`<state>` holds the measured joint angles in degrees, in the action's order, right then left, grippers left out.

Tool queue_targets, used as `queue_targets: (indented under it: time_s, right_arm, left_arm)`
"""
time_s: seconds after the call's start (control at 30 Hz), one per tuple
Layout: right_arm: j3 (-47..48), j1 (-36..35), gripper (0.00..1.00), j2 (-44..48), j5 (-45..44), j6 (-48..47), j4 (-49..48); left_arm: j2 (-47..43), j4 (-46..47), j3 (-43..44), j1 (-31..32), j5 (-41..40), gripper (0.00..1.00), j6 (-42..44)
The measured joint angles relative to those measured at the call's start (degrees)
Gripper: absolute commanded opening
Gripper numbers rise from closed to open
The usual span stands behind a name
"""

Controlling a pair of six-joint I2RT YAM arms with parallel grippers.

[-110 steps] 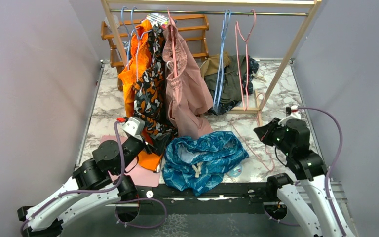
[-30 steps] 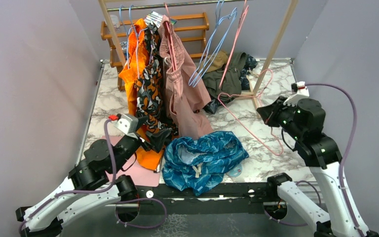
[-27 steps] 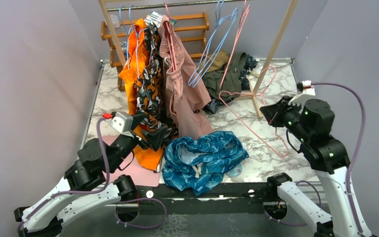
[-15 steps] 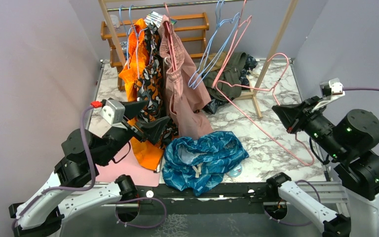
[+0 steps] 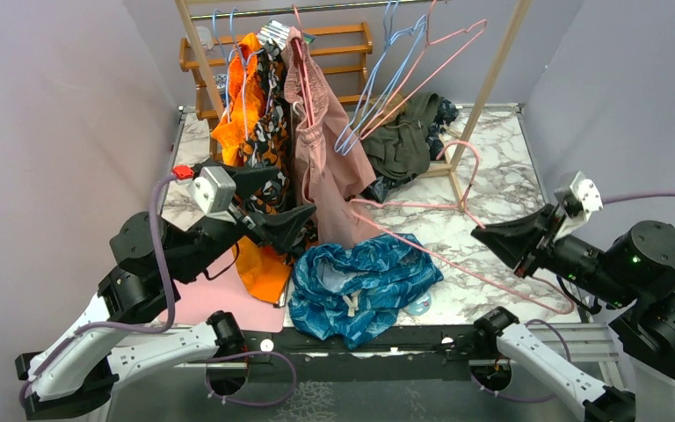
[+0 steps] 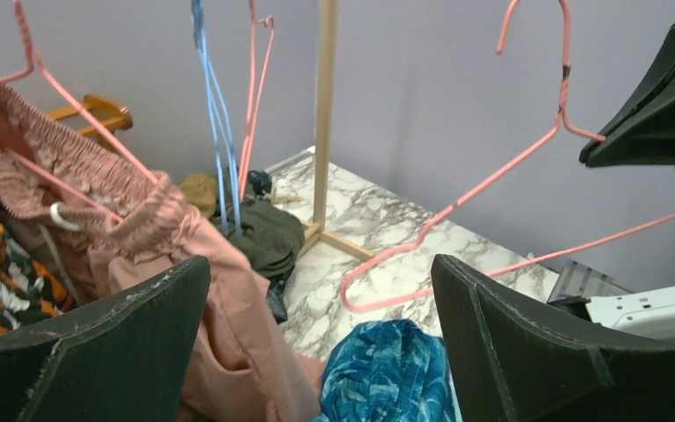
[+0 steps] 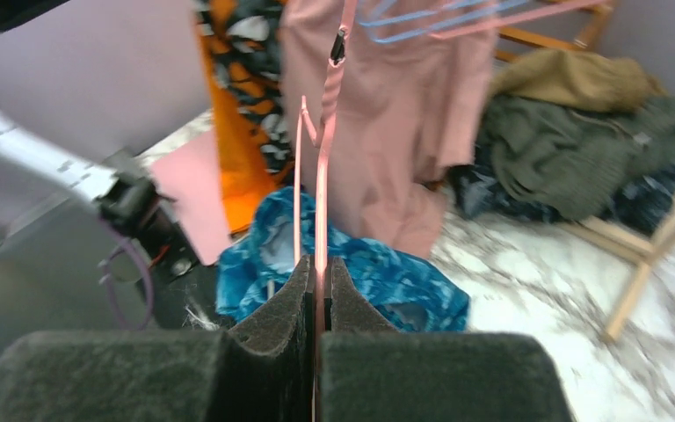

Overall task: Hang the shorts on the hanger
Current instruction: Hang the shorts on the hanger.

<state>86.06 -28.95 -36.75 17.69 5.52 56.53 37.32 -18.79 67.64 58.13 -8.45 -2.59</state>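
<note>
The right tool (image 7: 318,274) grips the hanger (image 7: 322,176) in the air above the table's (image 5: 492,176) right side, while the left tool (image 5: 299,195) is wide open and empty. The shorts (image 5: 365,277) lie crumpled at the near edge, and the left tool probably must take the hanger next.

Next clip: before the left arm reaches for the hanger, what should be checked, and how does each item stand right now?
1. Right gripper shut on the hanger: ok.
2. Left gripper open and empty: ok.
3. Shorts lying unheld on the table: ok.
4. Drawstring at the waist visible: ok.
5. Hanger hook clear of the rack post: cannot tell.
</note>
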Motion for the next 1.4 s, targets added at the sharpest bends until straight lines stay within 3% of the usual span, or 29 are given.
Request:
queue_targets:
  time_s: [0.13, 0.33, 0.5, 0.67, 1.03, 1.4]
  right_arm:
    - [-5.42, -0.35, 0.01, 3.37, 10.36, -1.27, -6.27]
    - [-24.04, -0.37, 0.01, 8.9, 23.69, 1.81, -28.74]
    - [-31.67, -0.37, 0.01, 5.18, 30.47, 4.83, -44.35]
    - [-37.07, -0.37, 0.01, 1.4, 34.56, 8.26, -57.75]
    - [-40.37, -0.57, 0.01, 0.74, 40.17, 7.39, -68.0]
    - [-43.6, -1.36, 0.01, 1.49, 39.41, -0.7, -68.0]
  left_arm:
    - [1.42, 1.27, 2.14, 0.0, 3.85, 0.99, 0.87]
    - [4.13, 5.07, 2.47, 0.0, 14.51, 0.99, 1.14]
    - [7.98, 5.4, 3.04, 0.0, 24.81, 0.99, 1.51]
    - [10.08, 2.51, 3.08, 0.0, 29.33, 0.99, 3.58]
    - [10.78, -1.44, 3.08, -0.02, 31.3, 0.85, 8.28]
    - [16.52, -4.17, 3.08, -0.02, 36.17, 0.73, 9.35]
